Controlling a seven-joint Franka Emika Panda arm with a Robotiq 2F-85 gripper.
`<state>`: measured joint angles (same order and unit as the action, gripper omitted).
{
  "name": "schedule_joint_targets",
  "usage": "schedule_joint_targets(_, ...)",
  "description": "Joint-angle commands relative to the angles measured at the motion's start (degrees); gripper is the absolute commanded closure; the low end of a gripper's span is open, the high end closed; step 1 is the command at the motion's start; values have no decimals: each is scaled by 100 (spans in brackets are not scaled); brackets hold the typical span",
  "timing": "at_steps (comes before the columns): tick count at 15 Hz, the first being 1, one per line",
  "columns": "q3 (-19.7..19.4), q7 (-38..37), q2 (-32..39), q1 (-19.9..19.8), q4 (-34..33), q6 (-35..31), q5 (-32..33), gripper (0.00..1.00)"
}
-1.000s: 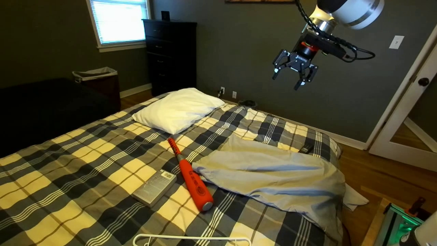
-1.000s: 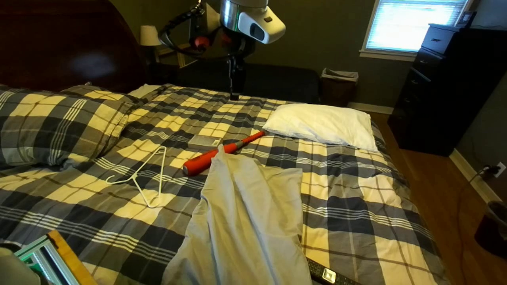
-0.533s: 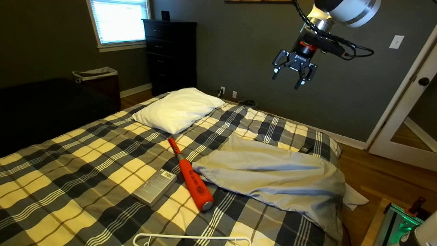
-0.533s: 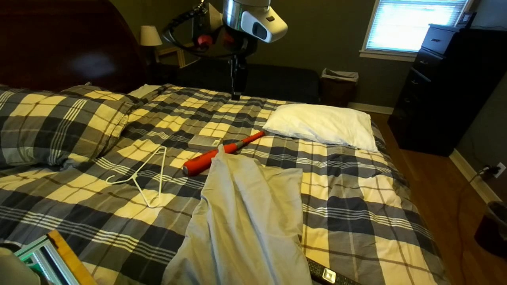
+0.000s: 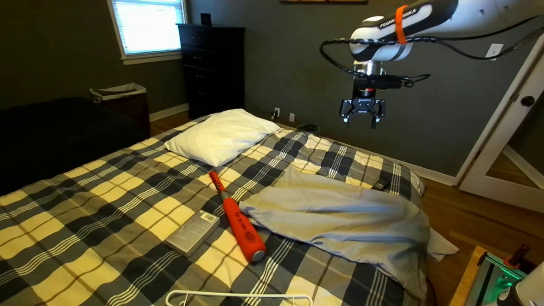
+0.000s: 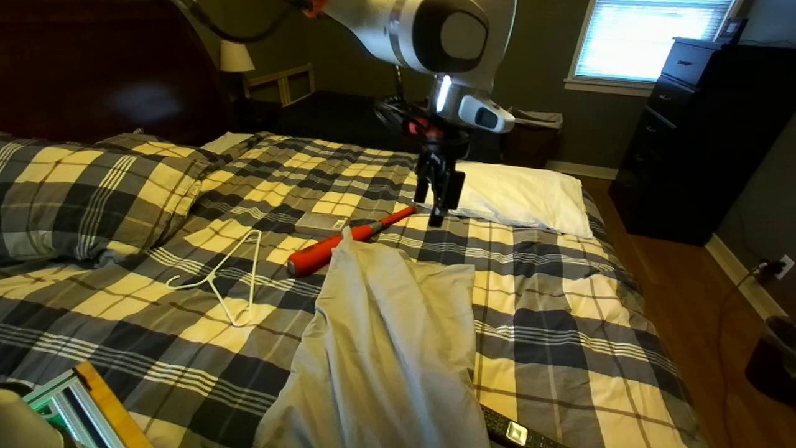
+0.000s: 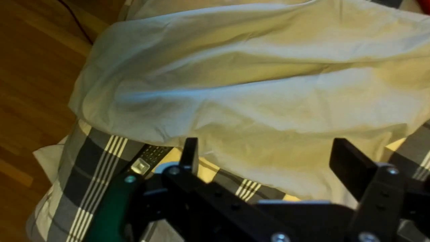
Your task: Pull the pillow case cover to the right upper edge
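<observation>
The pillow case cover [image 5: 340, 212] is a limp, wrinkled grey-beige sheet lying over the bed corner. It also shows in an exterior view [image 6: 392, 348] and fills much of the wrist view [image 7: 252, 87]. The plaid bedspread's border [image 5: 367, 159] runs along the wall side and also shows in an exterior view [image 6: 634, 317]. My gripper [image 5: 361, 123] is open and empty, pointing down above the bed, apart from the cover. It shows in an exterior view [image 6: 440, 199]. In the wrist view the spread fingers [image 7: 267, 148] frame the cover's near edge.
A red bat [image 5: 238, 221] lies by the cover's end, with a grey box [image 5: 193, 233] beside it. A white pillow [image 5: 223, 136], a white hanger [image 6: 214, 277] and a black remote [image 6: 516, 432] are on the bed. The remote is partly under the cover's edge.
The arm has swung into a new pose. My gripper has gone from tilted to pointing straight down and is lower in both exterior views. It stays open. The cover has not moved.
</observation>
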<state>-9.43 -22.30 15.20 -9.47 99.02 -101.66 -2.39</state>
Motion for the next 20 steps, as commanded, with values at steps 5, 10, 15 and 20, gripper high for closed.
schedule_joint_targets(5, -302, -238, 1697, 25, -1439, 338, 841, 0)
schedule_joint_targets(10, -354, -314, 2098, 33, -1933, 517, 916, 0)
schedule_joint_targets(15, -375, -374, 2076, 64, -1896, 423, 964, 0)
schedule_joint_targets(20, -143, 1154, 2721, -70, -2566, -19, 1231, 0)
